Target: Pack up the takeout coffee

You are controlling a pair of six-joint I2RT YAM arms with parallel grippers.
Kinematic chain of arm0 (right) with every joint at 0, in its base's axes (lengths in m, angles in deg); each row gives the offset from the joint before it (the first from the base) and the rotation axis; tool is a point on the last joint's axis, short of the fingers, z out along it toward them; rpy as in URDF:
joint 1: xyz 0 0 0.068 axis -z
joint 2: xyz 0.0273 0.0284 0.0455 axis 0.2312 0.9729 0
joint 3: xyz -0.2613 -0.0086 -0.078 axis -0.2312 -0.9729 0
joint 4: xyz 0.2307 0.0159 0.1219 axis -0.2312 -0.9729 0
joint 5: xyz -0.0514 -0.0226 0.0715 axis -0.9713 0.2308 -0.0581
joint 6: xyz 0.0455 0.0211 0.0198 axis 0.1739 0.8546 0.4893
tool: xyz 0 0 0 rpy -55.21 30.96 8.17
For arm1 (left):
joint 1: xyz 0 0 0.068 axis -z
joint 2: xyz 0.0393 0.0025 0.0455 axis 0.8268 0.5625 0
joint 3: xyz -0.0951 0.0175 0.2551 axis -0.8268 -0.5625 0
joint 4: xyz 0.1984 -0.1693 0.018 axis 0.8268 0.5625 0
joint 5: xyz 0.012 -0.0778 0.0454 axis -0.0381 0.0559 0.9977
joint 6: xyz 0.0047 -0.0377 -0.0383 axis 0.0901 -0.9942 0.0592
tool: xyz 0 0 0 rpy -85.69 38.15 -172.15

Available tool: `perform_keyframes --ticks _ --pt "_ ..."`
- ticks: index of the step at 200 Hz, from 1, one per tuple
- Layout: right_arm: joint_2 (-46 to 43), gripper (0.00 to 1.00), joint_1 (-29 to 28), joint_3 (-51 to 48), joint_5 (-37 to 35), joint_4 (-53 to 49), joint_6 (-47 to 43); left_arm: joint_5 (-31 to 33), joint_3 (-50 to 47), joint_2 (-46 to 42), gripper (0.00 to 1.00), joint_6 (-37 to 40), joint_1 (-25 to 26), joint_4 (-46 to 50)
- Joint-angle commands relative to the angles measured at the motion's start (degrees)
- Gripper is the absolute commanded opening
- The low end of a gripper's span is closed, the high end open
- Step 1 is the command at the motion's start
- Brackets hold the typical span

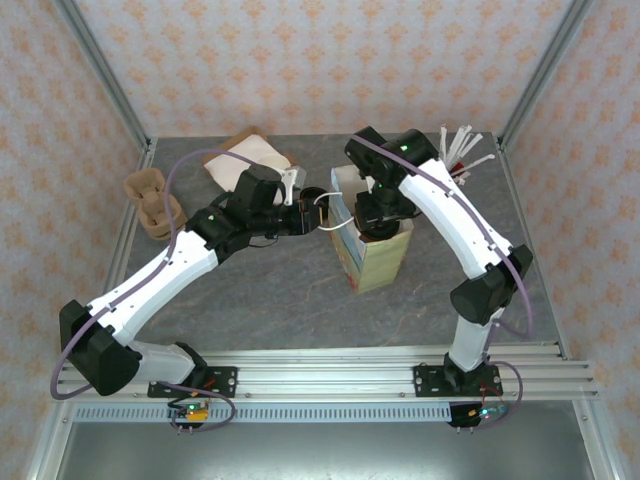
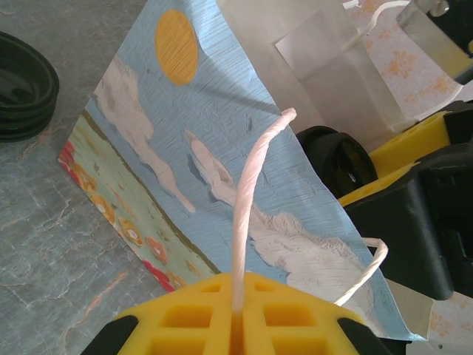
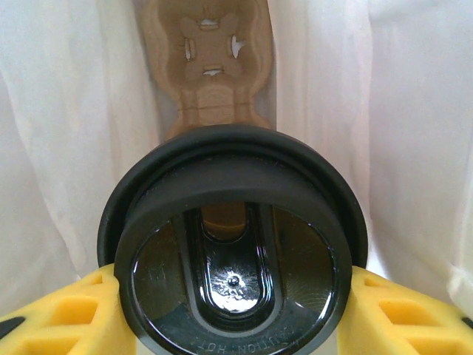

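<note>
Over the bag (image 1: 380, 258), right arm (image 1: 452, 218) bends down, gripping takeout coffee (image 3: 233, 270).

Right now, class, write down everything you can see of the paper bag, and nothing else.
The paper bag stands open-topped on the grey table. Its outside is printed with blue sky, white clouds, a yellow sun and flowers; inside it is plain white. It has twisted white paper handles; the left gripper pinches one. The right gripper reaches into it with the takeout coffee, above a tan pulp carrier.
</note>
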Motion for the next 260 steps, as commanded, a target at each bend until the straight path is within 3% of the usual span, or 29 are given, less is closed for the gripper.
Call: perform_keyframes --ticks 1,188,260 --pt "0.7 0.53 -0.2 -0.5 -0.7 -2.1 -0.6 1.6 -0.2 -1.6 0.1 1.3 0.6 1.1" --pt "2.9 0.53 1.2 -2.8 3.9 2.0 -6.8 1.9 -0.1 -1.4 0.1 1.4 0.7 1.3" --pt "3.8 0.53 1.2 -1.3 2.4 1.3 -8.8 1.8 0.7 -1.0 0.1 1.4 0.7 1.7"
